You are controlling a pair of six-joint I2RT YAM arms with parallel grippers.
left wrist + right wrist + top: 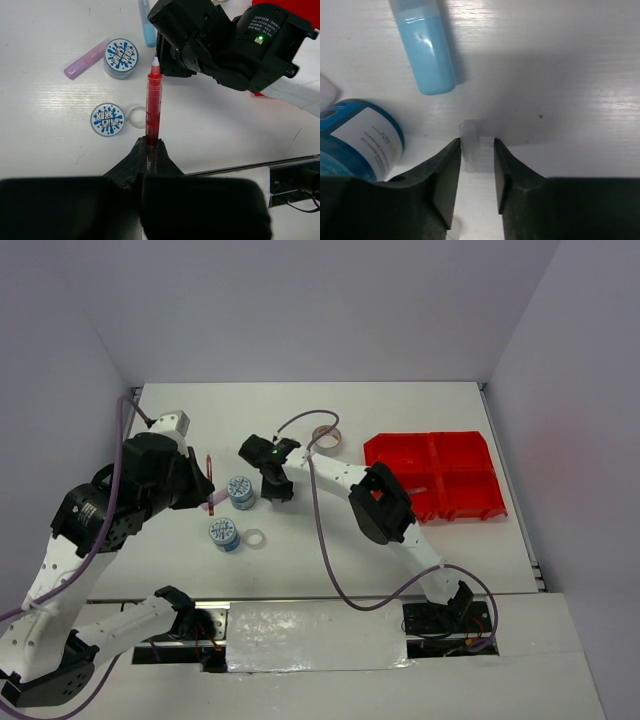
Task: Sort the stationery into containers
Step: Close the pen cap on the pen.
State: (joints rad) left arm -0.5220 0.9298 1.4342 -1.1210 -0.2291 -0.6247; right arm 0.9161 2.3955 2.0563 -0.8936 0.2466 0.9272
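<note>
My left gripper is shut on the lower end of a thin red pen, which it holds above the table. Under it lie two blue-white lidded tubs, a small clear tape ring and a lilac marker. My right gripper is down at the table, open, with a small clear tube between its fingers, against the left one. A light-blue marker lies just beyond it. The red four-compartment bin sits at the right.
A grey tape roll lies at the back, between the right gripper and the bin. One blue-white lidded tub stands close to the right gripper's left finger. The two grippers are near each other, left of the table's centre.
</note>
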